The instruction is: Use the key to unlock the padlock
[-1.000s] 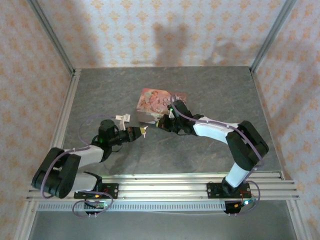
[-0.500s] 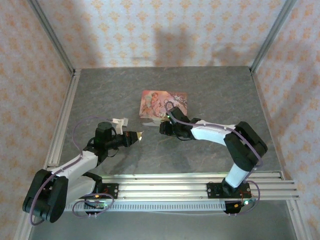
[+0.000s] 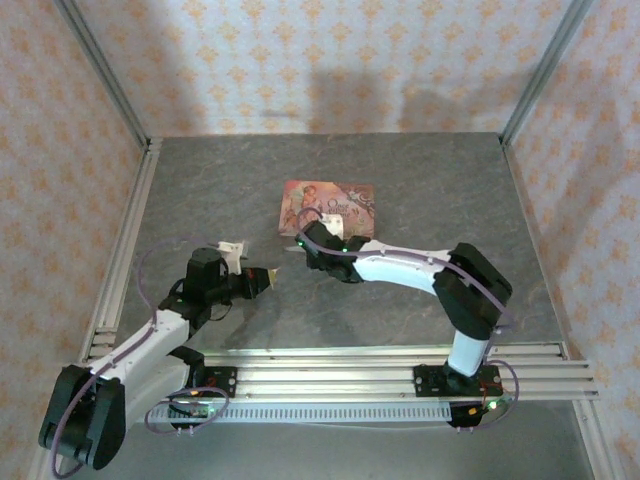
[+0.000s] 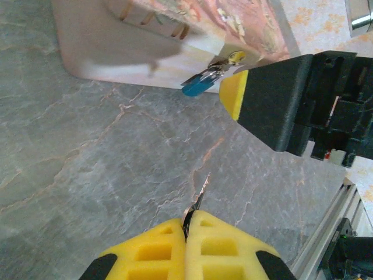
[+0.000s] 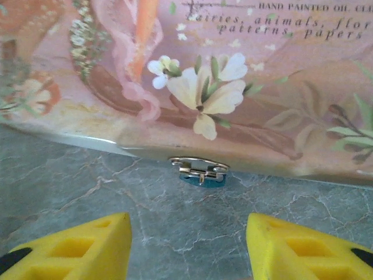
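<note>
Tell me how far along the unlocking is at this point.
Done: the key is pinched in the left arm's shut jaws, blade forward. In hand: it points toward the blue padlock hanging from the clasp of the pink tin, apart from it; the right arm's jaws stand open facing the padlock. Remaining: steady the padlock, insert the key, turn it.

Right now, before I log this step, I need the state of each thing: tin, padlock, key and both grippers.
pink tin: lid down, lying flat.
padlock: hanging on the tin's clasp, no key in it.
key: pinched in the left gripper, tip sticking out, apart from the padlock.
left gripper: shut on the key.
right gripper: open, holding nothing, facing the padlock.
</note>
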Robot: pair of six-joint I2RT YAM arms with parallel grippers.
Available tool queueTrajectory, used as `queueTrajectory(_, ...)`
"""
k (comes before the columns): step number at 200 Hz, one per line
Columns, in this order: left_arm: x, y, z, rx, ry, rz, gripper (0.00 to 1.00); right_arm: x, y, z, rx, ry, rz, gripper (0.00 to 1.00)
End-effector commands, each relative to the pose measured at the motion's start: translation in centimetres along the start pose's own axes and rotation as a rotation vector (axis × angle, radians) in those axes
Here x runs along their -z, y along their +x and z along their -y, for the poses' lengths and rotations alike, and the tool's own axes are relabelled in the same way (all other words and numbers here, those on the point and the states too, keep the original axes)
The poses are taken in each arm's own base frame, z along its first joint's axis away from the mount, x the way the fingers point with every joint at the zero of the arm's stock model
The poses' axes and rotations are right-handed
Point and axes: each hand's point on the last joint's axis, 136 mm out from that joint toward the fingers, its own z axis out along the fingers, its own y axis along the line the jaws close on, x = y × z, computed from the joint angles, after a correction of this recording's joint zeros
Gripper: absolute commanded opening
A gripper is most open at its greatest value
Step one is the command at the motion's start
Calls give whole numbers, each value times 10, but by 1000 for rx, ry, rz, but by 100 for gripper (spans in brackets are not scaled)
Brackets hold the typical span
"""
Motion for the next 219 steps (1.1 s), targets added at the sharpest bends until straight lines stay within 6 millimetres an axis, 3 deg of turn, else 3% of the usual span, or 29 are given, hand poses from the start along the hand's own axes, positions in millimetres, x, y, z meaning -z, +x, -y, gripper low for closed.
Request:
queueTrajectory(1,6,-6,-3,-12,-43,13,0,-7,-4,19,-13,135,42,54)
queueTrajectory(149,7,-1,-7,-40,-65,-8,0,-39,-15,6,-7,217,61,51)
queueTrajectory(193,6,-2,-6,-49,-63,-13,0,-48,-18,6,-18,222,55,45)
queueTrajectory(219,5,-1,-7,-52,-65,-21,0,-54,-22,7,-25,209,42,37)
